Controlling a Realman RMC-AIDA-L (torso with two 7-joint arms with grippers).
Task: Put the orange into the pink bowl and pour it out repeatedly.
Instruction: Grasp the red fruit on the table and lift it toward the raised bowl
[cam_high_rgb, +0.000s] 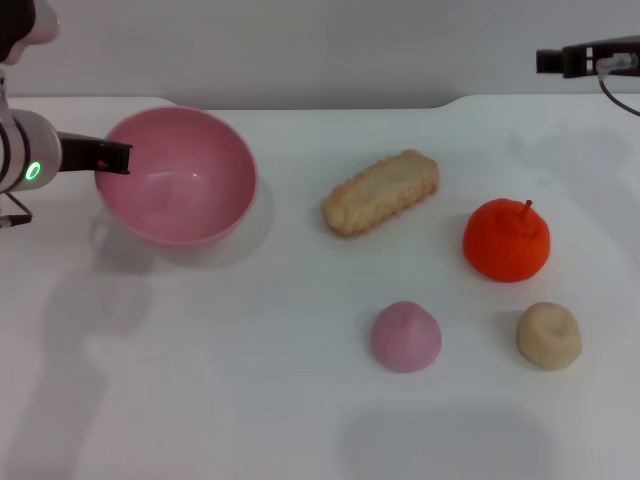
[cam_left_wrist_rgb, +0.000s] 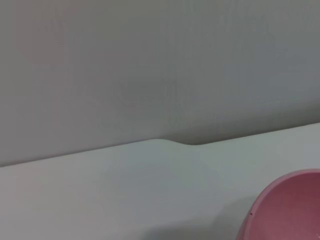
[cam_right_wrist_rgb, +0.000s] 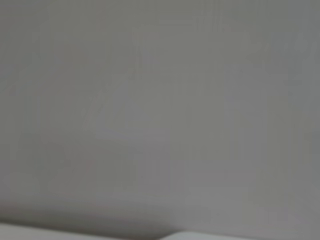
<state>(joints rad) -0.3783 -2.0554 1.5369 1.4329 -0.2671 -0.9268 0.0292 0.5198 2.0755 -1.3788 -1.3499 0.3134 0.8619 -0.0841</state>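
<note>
Orange (cam_high_rgb: 506, 240) lies outside the empty pink bowl (cam_high_rgb: 180, 180), whose rim the left gripper (cam_high_rgb: 115, 158) grasps; next, right gripper (cam_high_rgb: 545, 61), fingers unreadable, must fetch it

orange (cam_high_rgb: 506, 241) – red-orange | bowl (cam_high_rgb: 180, 178) – glossy pink | table (cam_high_rgb: 250, 380) – white

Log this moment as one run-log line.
left claw at pink bowl rim | right claw moving, far edge | orange on table, not in bowl | bowl empty
</note>
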